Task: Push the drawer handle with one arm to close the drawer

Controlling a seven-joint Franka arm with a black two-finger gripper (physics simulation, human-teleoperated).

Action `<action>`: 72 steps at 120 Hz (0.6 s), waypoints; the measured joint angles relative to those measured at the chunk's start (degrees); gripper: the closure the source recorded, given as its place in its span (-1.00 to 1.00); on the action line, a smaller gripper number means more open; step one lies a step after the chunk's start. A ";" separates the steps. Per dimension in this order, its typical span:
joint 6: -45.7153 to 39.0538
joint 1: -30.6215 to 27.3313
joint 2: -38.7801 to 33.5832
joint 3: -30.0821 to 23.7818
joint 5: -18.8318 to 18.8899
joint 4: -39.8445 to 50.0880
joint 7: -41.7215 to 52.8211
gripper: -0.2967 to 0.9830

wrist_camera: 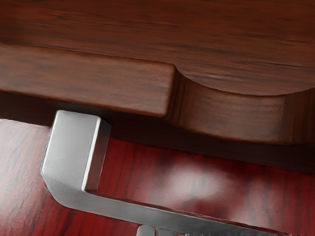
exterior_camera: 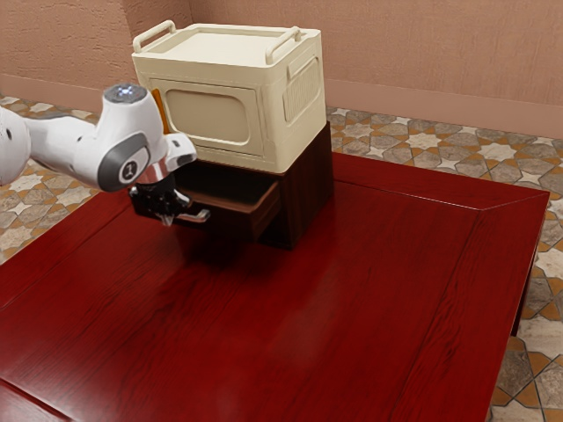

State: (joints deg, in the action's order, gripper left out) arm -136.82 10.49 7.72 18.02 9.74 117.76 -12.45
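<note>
one broad red wooden table [exterior_camera: 290,334] nearest, glossy, with dark grain and inlaid lines near the edges. next, above its surface, the black gripper [exterior_camera: 167,220], pointing downward at the end of the white arm [exterior_camera: 66,145]. reaches in from the exterior view's left, with a dark grey joint cover bearing a pale mark. jaws narrow, tips drawn together side by side, with no visible gap for anything between them. right at the tips, the silver handle [wrist_camera: 69,150], a squared bar with a bent end, running across close below the gripper; cannot tell whether touching or just beside. in the wrist view, pale tips against the outer side of the bar, and red tabletop with a soft white shine between bar and wood. just behind the handle, the drawer [exterior_camera: 236,224], dark brown, standing open well out from the cabinet [exterior_camera: 308,189], with a shadowed interior and a rounded scoop cut into the top of its front. below, a dark shadow on the tabletop. farther back, the cabinet itself, dark wood, upright on the table. on top of it, one cream storage box [exterior_camera: 290,132], with two raised rail handles on the lid and recessed panels in the sides. beside the box, behind the arm, a thin orange strip [exterior_camera: 158,110]. beyond the table, floor tiles [exterior_camera: 440,149] in a star pattern of grey, cream and ochre. farthest, a pinkish textured wall [exterior_camera: 422,44] with a smooth baseboard.
</note>
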 joint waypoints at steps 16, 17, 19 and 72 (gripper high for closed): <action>-3.77 0.03 0.98 0.00 -0.02 -0.10 -0.17 0.69; -4.01 0.02 1.05 0.00 -0.02 -0.13 -0.18 0.69; -4.47 0.00 1.23 0.00 -0.02 -0.22 -0.20 0.69; -12.29 -0.77 10.26 -0.44 -0.03 -8.15 -0.64 0.69</action>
State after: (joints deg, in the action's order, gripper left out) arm -149.11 9.71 17.98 17.58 9.71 109.61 -13.09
